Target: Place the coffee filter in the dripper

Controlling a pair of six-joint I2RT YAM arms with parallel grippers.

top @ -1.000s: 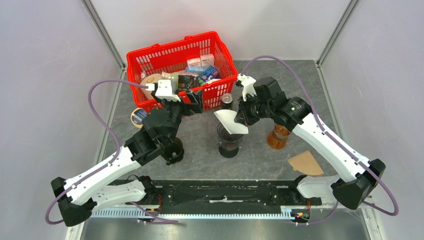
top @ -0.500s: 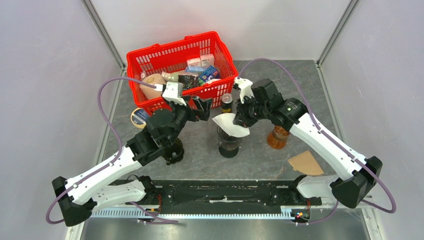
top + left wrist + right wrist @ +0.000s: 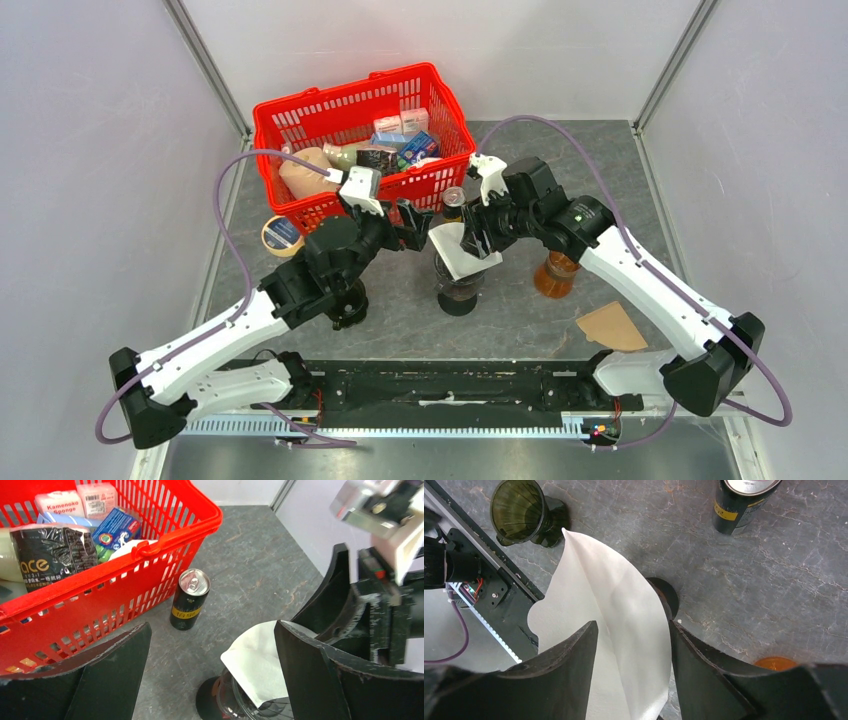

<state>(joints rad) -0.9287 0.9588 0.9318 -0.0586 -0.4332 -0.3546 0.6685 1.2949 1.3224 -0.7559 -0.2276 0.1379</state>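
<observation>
Coffee filter (image 3: 462,252): white paper, aloft over the dripper (image 3: 459,292) at the middle of the counter (image 3: 585,160). My left wrist view puts its lower corner just inside the glass mouth, with the rest standing proud and tilted.

Left to right:
- red basket (image 3: 340,92) at back left
- left claw (image 3: 417,226), fingers apart, carrying nothing, just beside the filter's left edge
- black can (image 3: 454,200) behind the dripper
- right claw (image 3: 476,237), opening around the filter's upper part

Risks I note:
- The paper looks folded flat, so letting go now could leave it askew on the rim or let it slide off.
- If the left claw closes in carelessly, it could nudge the dripper or tip the can.

Since a second ago, the left arm has swung right toward the filter. The filter sits lower and more bunched over the dripper.
</observation>
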